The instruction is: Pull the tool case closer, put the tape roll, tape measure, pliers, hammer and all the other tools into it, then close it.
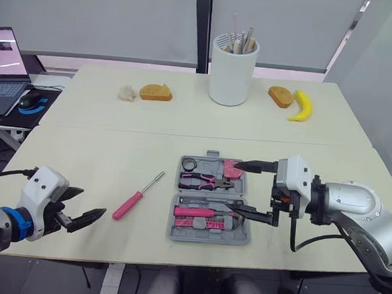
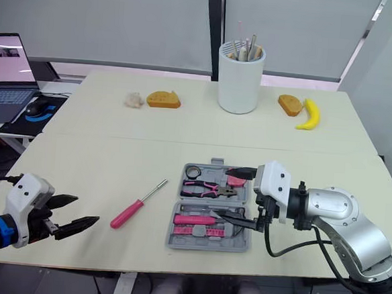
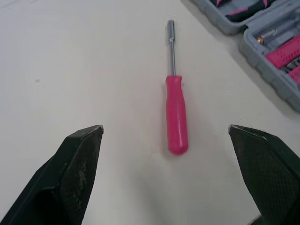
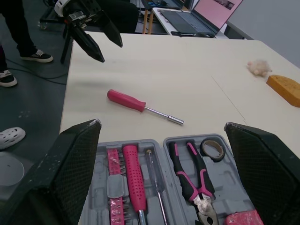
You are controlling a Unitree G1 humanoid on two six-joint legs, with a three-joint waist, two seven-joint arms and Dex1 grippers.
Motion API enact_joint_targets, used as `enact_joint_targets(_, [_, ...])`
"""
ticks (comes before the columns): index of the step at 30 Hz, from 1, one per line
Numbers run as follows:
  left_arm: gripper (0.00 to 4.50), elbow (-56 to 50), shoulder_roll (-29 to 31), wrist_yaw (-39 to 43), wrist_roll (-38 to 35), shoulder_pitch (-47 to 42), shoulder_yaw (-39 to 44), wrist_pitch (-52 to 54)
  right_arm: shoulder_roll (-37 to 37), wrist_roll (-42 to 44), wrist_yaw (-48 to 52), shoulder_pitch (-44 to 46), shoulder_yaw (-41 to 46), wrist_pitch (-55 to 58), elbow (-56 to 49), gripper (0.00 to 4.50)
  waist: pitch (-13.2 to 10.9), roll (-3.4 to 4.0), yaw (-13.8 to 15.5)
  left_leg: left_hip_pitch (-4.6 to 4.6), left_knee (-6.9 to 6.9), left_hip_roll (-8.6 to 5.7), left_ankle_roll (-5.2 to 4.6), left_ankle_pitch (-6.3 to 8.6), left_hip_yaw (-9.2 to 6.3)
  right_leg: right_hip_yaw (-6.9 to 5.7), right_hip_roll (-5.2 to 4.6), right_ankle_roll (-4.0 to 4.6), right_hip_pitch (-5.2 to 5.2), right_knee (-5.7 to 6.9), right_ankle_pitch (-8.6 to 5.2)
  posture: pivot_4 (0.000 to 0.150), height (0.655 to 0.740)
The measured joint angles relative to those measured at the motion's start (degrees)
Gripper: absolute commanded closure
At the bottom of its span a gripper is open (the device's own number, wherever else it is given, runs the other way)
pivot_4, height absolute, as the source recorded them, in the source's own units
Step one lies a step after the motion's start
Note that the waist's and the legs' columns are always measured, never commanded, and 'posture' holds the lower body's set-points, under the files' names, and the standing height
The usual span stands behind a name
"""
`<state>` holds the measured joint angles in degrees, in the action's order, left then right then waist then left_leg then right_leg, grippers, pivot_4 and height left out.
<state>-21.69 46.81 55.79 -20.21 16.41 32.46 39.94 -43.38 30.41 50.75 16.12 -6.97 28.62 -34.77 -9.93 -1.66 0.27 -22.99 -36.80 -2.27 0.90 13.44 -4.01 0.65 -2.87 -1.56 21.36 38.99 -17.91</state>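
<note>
The grey tool case [image 1: 244, 236] lies open near the table's front edge. It holds a black tape roll [image 1: 189, 165], pink-handled pliers [image 1: 203, 182], a pink tape measure [image 1: 231, 169] and a pink-handled tool [image 1: 193, 212]. A pink screwdriver [image 1: 137, 197] lies on the table left of the case, shaft pointing away from me. My right gripper [image 1: 235, 185] hangs open over the case's right side, empty. My left gripper [image 1: 92, 202] is open and empty, low at the front left, with the screwdriver [image 3: 176, 112] just ahead of it.
A white cup of utensils [image 1: 233, 69] stands at the back centre. A banana [image 1: 301, 106] and bread pieces [image 1: 155, 92] lie along the far side. A laptop [image 1: 3, 66] sits on a side desk to the left. A person's shoes [image 4: 40, 56] are on the floor.
</note>
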Motion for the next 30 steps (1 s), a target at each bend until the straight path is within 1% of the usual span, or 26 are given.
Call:
enact_joint_targets(3, [0.05,1.9,-1.1,-1.7,-0.3,-4.4,-3.3,0.0,0.3,0.0,-0.1,-0.5,0.0,0.0,-0.1,0.0,0.0,0.02,0.4,0.01,-0.01,-0.03,0.0,0.0,-0.01,-0.03,-0.03,-0.03,-0.01,-0.02,0.02,0.15,0.74])
enact_joint_targets(8, [0.05,5.5,-2.6,-5.4,2.3,-11.6,-14.5,-1.8,0.3,-0.1,-1.0,-1.7,0.7,0.6,-0.9,0.0,0.0,0.0,0.2,-0.03,0.01,-0.05,-0.02,0.02,0.02,0.01,-0.02,-0.05,-0.11,0.02,0.03,0.15,0.74])
enact_joint_targets(11, [0.05,7.5,-4.8,-8.2,4.5,-13.5,-20.1,-3.0,-0.4,-0.1,-1.7,-2.3,1.5,1.1,-1.7,0.0,0.0,0.0,-0.1,-0.03,0.03,-0.05,-0.04,0.03,0.04,0.03,-0.01,-0.05,-0.12,0.03,0.03,0.15,0.74])
enact_joint_targets(15, [0.05,11.2,-7.6,-12.6,7.5,-15.0,-25.2,-4.3,-0.8,0.0,-2.6,-3.2,3.0,2.5,-2.8,0.0,0.0,0.0,-0.4,-0.02,0.06,-0.04,-0.05,0.04,0.02,0.01,0.02,-0.05,-0.1,0.07,0.03,0.15,0.74])
enact_joint_targets(18, [0.05,14.8,-9.4,-15.4,9.4,-15.9,-27.8,-4.9,-1.2,0.2,-3.1,-3.2,3.5,3.7,-4.0,0.0,0.0,-0.01,-0.4,-0.03,0.04,-0.05,-0.05,0.04,0.02,0.01,0.03,-0.07,-0.12,0.07,0.04,0.15,0.74])
enact_joint_targets(24, [0.05,17.2,-9.7,-17.3,10.3,-17.1,-28.3,-5.8,-1.5,1.2,-3.3,-3.2,4.3,5.4,-4.5,0.0,0.0,0.0,-0.4,-0.01,0.04,-0.05,-0.05,0.04,0.01,0.0,0.02,-0.07,-0.14,0.07,0.04,0.15,0.74])
enact_joint_targets(27, [0.61,17.9,-9.7,-17.7,10.4,-17.3,-28.5,-6.8,-1.6,1.3,-3.4,-3.2,4.8,5.7,-4.5,0.0,0.0,0.0,-0.4,-0.01,0.04,-0.04,-0.05,0.04,0.01,0.0,0.02,-0.07,-0.14,0.07,0.04,0.15,0.74])
enact_joint_targets(30, [1.52,18.3,-10.0,-17.7,10.4,-17.6,-28.6,-7.2,-1.6,1.6,-3.4,-3.2,4.8,6.0,-4.5,0.0,0.0,0.0,-0.4,-0.01,0.04,-0.05,-0.05,0.04,0.01,0.0,0.02,-0.07,-0.15,0.06,0.04,0.15,0.74])
